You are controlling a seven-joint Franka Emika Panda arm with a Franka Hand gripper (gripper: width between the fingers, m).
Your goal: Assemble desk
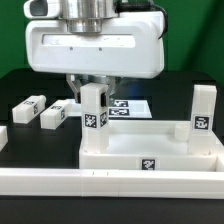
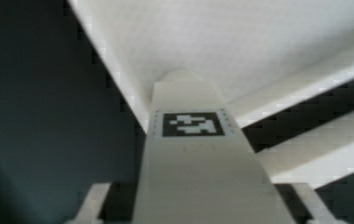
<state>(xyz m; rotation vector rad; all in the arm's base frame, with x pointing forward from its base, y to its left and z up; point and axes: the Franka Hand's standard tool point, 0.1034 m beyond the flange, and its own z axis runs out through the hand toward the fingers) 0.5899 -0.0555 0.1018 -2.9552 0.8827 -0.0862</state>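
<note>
The white desk top (image 1: 120, 160) lies on the black table with its rim up. One leg (image 1: 94, 110) stands upright at its near corner on the exterior view's left, tag facing the camera. My gripper (image 1: 93, 92) comes down from above and is shut on this leg near its upper end. In the wrist view the same leg (image 2: 195, 160) fills the space between my fingers (image 2: 96, 205), its tag visible, with the gripper (image 2: 195, 208) around it. A second leg (image 1: 203, 112) stands upright at the near corner on the exterior view's right. Two loose legs (image 1: 29, 107) (image 1: 55, 115) lie on the table.
The marker board (image 1: 132, 106) lies flat behind the desk top. A long low white border rail (image 1: 100, 186) runs along the front of the table. The two loose legs lie side by side at the exterior view's left.
</note>
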